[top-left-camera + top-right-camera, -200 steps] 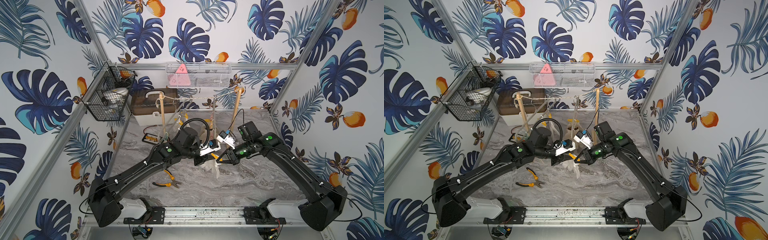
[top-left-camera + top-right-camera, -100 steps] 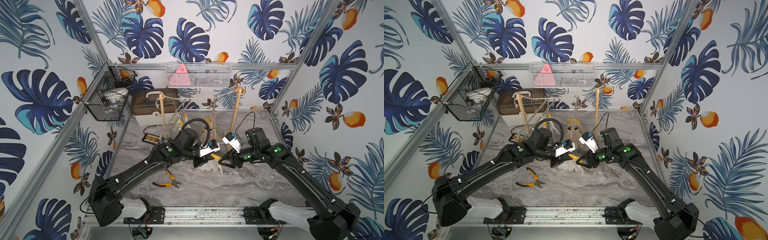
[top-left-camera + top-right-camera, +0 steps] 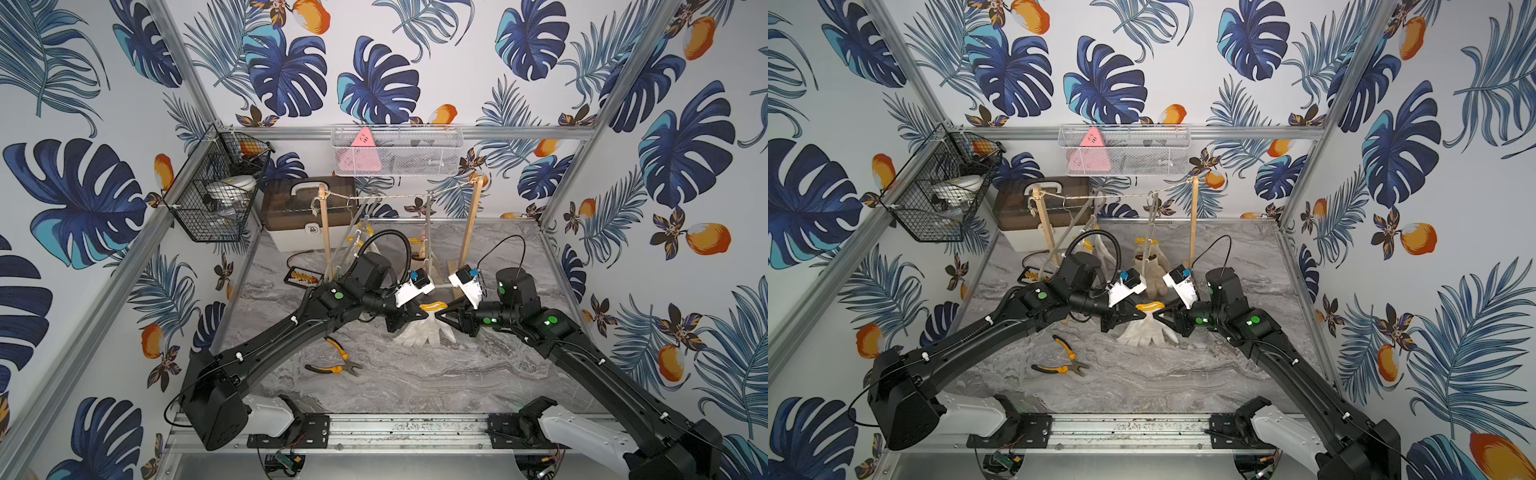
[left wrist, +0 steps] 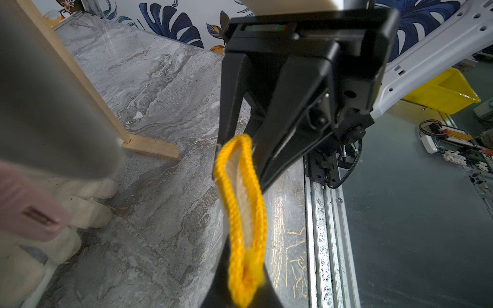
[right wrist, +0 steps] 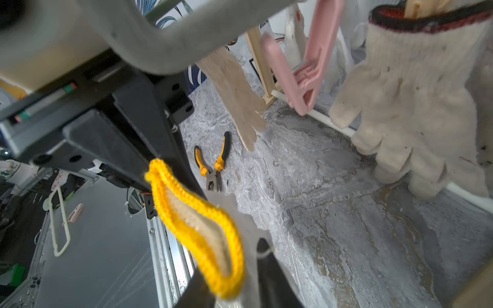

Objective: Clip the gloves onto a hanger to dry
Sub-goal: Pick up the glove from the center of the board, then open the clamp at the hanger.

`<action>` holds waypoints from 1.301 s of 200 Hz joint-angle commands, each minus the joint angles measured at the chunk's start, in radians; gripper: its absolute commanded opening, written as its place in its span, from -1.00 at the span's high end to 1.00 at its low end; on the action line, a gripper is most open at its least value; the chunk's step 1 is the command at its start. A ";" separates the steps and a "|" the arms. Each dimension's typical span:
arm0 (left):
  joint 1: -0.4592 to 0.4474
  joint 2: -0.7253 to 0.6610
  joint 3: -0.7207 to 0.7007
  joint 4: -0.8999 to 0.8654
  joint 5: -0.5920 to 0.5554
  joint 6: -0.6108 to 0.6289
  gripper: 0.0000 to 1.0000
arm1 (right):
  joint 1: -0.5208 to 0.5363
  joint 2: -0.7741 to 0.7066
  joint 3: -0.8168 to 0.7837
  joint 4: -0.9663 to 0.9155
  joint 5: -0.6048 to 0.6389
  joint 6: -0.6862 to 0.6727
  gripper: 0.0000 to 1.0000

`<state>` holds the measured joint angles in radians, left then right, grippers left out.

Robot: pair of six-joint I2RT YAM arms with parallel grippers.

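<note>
A: How's the light?
B: Bright and even in both top views, diffuse from overhead; shadows on the marble tabletop (image 3: 415, 386) are faint and soft-edged.
A: Glare?
B: Only a pale sheen near the tabletop's edge in the left wrist view (mild, detail survives).
A: Sharpness?
B: Top views crisp, though the wide lens splays the walls (image 3: 83, 208) outward. In the wrist views the glove (image 4: 241, 192) is sharp, while the grey hanger (image 4: 53, 106) and pink clip (image 4: 29, 213) nearest the lens are smeared blurs
</note>
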<state>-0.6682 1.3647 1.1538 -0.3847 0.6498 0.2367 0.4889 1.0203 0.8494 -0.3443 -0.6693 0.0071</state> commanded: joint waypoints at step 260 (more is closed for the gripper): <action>0.191 0.279 0.366 -0.089 0.216 0.125 -0.40 | -0.035 0.158 0.131 -0.085 0.105 -0.239 1.00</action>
<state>-0.4770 1.6283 1.4948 -0.5137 0.8120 0.3721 0.4541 1.1744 0.9691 -0.4061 -0.5652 -0.2142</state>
